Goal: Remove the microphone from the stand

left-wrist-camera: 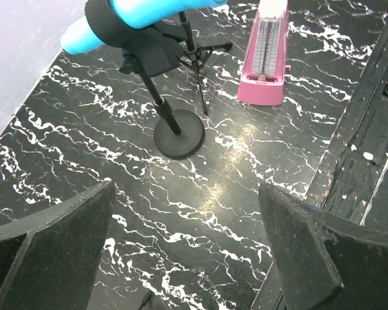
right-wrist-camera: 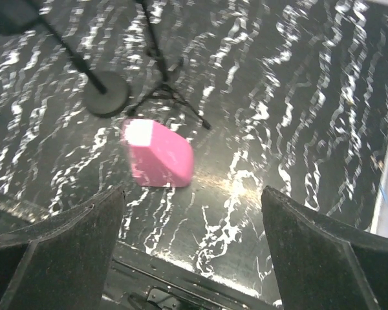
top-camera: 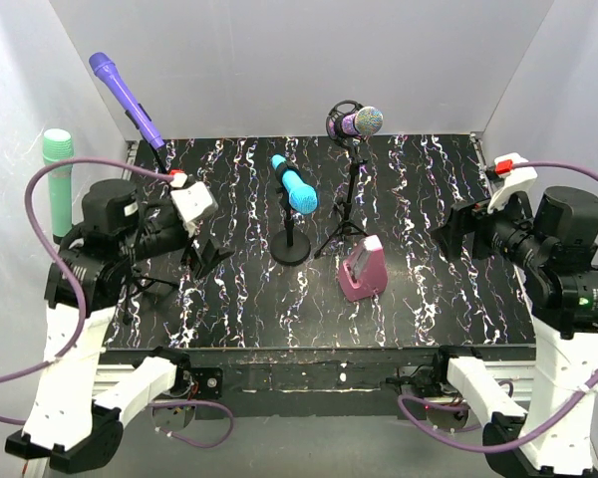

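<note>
Cyan microphone [top-camera: 298,188] sits in its stand [top-camera: 291,247] while left and right jaws gape wide, grasping nothing.

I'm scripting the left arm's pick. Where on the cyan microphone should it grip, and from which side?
Probably the barrel of the cyan microphone, on the head side of its clip, from the left: the left gripper faces it, jaws open. The barrel slants across the stand, so jaws closing across it could slide it out.

Pink metronome [top-camera: 363,269] upright on the black, white-veined tabletop [top-camera: 429,299], right of centre.
</note>
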Robot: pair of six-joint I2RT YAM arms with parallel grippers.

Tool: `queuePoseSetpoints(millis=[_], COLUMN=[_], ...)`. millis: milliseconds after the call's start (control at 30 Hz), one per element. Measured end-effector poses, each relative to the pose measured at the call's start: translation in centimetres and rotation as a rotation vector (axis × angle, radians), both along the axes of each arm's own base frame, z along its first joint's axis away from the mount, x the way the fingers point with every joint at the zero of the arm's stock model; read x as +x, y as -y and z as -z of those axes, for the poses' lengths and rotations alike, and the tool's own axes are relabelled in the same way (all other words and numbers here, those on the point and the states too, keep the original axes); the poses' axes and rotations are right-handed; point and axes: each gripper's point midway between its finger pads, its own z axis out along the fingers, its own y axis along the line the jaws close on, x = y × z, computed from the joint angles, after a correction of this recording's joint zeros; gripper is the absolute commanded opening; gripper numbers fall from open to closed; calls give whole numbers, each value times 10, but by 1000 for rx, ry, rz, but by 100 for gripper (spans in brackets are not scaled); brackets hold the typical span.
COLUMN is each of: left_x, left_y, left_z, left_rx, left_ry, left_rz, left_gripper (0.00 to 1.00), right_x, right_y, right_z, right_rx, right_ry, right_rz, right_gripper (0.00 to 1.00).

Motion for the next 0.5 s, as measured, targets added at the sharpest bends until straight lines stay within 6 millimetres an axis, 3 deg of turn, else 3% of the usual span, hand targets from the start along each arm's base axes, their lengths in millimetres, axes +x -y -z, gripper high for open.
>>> queuePoseSetpoints(millis=[100,233,500], left_x=[9,24,40], left_y=[5,11,16], left_z=[3,13,14], left_rx=[19,53,79], left_ry=[-22,-44,6], left_rz=[31,71,105], left_gripper=[91,91,91], right_x=[-9,-20,-11], right_y=[-22,-53,-102], right_z=[-15,-20,-53], right_rx=[12,6,-17], right_ry=[22,-11,9], right_rz=[-126,-300,-498], right_gripper=[89,88,89])
